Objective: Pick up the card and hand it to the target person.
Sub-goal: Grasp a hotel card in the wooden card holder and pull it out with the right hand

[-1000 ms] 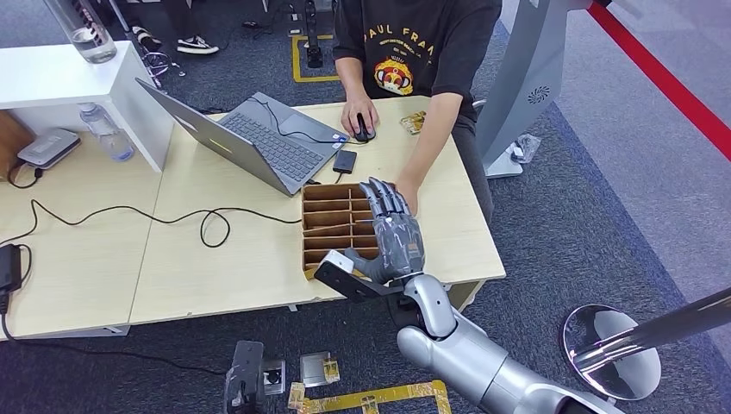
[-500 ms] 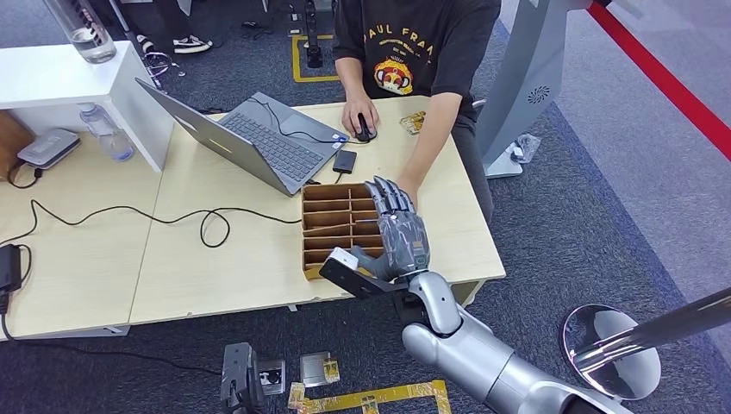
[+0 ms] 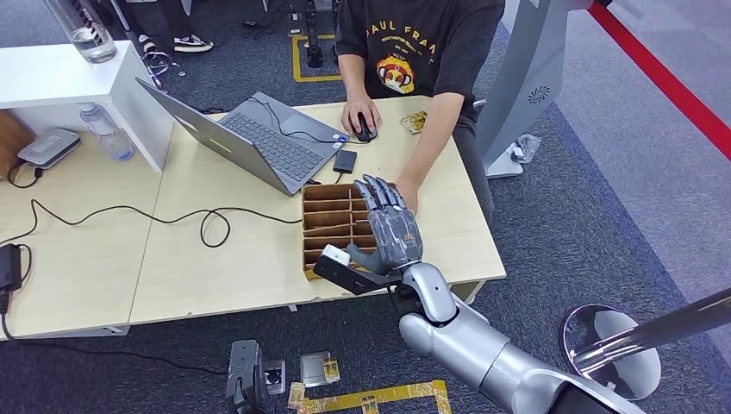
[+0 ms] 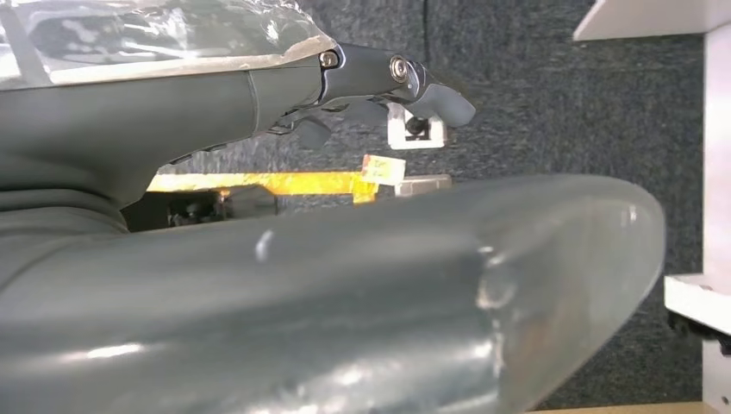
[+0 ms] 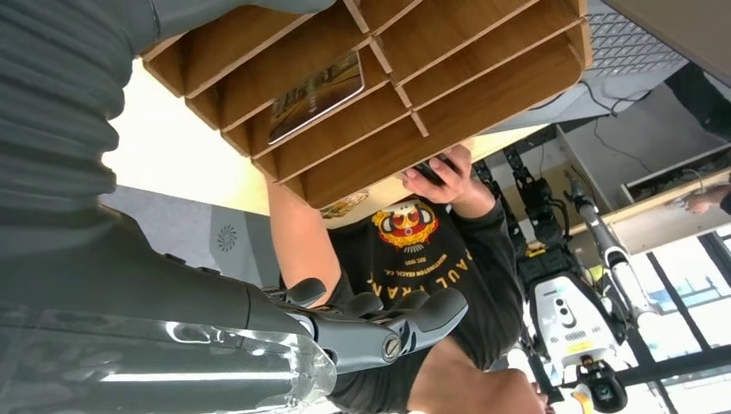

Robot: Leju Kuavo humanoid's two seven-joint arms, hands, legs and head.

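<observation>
**Right hand spread above the card organizer**

At the far left of the head view a white shelf unit (image 3: 78, 82) stands on the bench (image 3: 215, 267), with a clear bottle (image 3: 82, 30) on top of it and a black cable (image 3: 155, 216) trailing across the benchtop beside it. Next comes an open grey laptop (image 3: 250, 138), its keyboard facing the seated person (image 3: 414, 52), whose one hand rests on a black mouse (image 3: 365, 131) while the other arm reaches down toward the far edge of the wooden organizer (image 3: 323, 220).

The organizer sits near the bench's front right corner, divided into slots. In the right wrist view one card (image 5: 315, 95) stands on edge in a slot near its middle, apart from the fingers.

The right hand (image 3: 388, 228) hovers over the organizer's right half, fingers extended and spread apart, gripping nothing; its fingertips point toward the person's forearm, close to it.

The left hand (image 4: 362, 95) hangs low over dark carpet, fingers extended with nothing visible in them, above yellow floor tape (image 4: 259, 183).
</observation>
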